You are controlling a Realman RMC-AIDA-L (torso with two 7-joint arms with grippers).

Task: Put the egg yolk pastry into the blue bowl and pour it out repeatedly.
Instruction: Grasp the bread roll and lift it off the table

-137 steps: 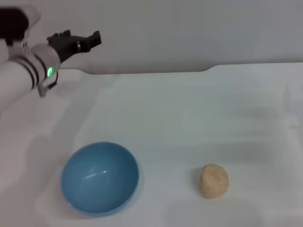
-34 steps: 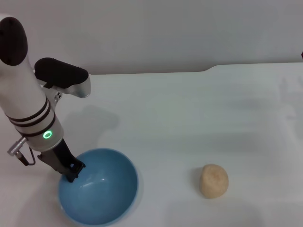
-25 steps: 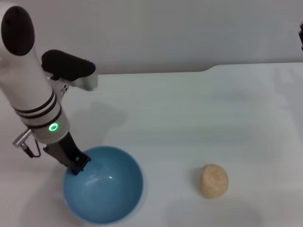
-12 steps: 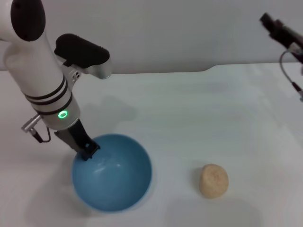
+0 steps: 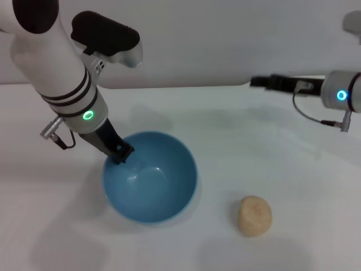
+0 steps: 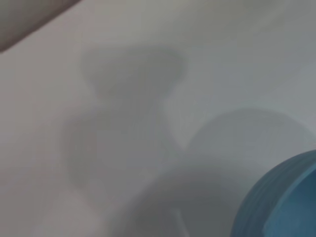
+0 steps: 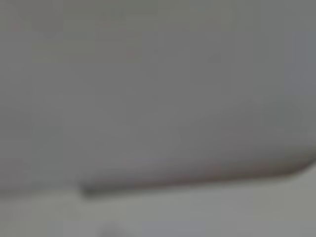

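Left gripper (image 5: 120,153) is at the left-hand rim of the blue bowl (image 5: 152,186), its dark fingers clamped over the edge, one inside and one outside. The bowl is held just above the white table (image 5: 237,141), empty, its rim also showing in the left wrist view (image 6: 276,202). The egg yolk pastry (image 5: 254,215) lies on the table well to the right of the bowl, untouched. Right gripper (image 5: 260,82) hovers high at the far right edge of the table, pointing left; cannot tell whether its fingers are apart or together
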